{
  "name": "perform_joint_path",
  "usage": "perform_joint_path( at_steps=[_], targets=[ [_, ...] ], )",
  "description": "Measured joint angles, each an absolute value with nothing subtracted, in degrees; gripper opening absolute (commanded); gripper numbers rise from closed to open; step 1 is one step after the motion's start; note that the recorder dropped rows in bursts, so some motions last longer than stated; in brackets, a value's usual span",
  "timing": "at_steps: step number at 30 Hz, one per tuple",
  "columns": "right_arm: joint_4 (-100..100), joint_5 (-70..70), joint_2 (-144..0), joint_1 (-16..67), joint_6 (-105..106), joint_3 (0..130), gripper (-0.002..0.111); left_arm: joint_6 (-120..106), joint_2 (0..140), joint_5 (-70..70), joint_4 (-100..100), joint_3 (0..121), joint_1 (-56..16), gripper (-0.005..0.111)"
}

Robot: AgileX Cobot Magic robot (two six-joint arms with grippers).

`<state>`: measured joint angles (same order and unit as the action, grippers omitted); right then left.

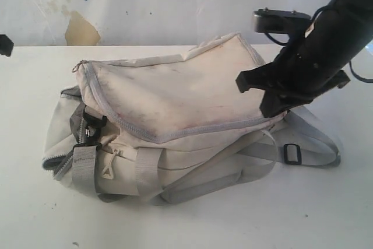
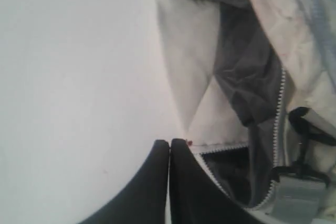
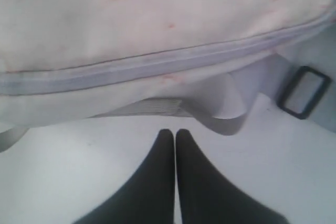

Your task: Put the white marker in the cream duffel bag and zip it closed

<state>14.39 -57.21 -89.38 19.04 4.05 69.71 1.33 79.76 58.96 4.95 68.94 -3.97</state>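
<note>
The cream duffel bag (image 1: 175,91) lies on its side on the white table (image 1: 291,214), smudged with dirt. Its end gapes open in the left wrist view, showing dark grey lining (image 2: 247,77) and loose zipper teeth (image 2: 281,103). My left gripper (image 2: 169,141) is shut and empty, its tips just beside that opening's corner. My right gripper (image 3: 174,132) is also shut and empty, over bare table next to the bag's long grey zipper (image 3: 157,64). The right arm (image 1: 317,56) hangs over the bag's right end. The white marker is out of view.
Grey webbing straps (image 1: 315,138) with a black buckle (image 1: 292,154) trail from the bag toward the right; the buckle (image 3: 303,92) also shows near my right gripper. Another black buckle (image 1: 88,127) sits at the bag's left end. A wall (image 1: 145,4) stands behind the table.
</note>
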Motion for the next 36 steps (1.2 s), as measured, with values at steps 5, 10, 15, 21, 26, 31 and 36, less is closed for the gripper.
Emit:
perform_joint_path(
  at_steps=[5,10,15,21,26,31,36],
  targets=[
    [8.6,-58.3,-89.4,13.0,1.8,69.7,0.000,5.3,79.3,61.6,-1.4,68.9,-1.1,0.000],
    [1.2,-60.4,-89.4,7.5,0.0,69.3,0.000,8.9,79.3,62.3,-4.9,68.9,-0.8,0.000],
    [1.5,-61.0,-89.3,1.4,0.0,67.8,0.000,9.5,79.3,62.3,-5.1,68.9,-0.8,0.000],
    [0.8,-60.8,-89.3,-1.3,0.7,66.7,0.000,9.5,79.3,61.1,-6.0,68.9,-0.8,0.000],
    [0.0,-59.6,-89.2,-1.5,0.7,66.7,0.000,8.8,78.3,59.9,-6.3,67.9,-0.8,0.000],
    [0.0,-58.7,-87.8,-1.6,2.9,66.7,0.000,7.9,74.0,55.4,-6.8,62.9,-0.8,0.000],
    [0.0,-57.3,-83.8,-1.6,4.7,66.7,0.000,7.6,67.3,49.7,-7.0,57.5,-0.8,0.000]
  ],
)
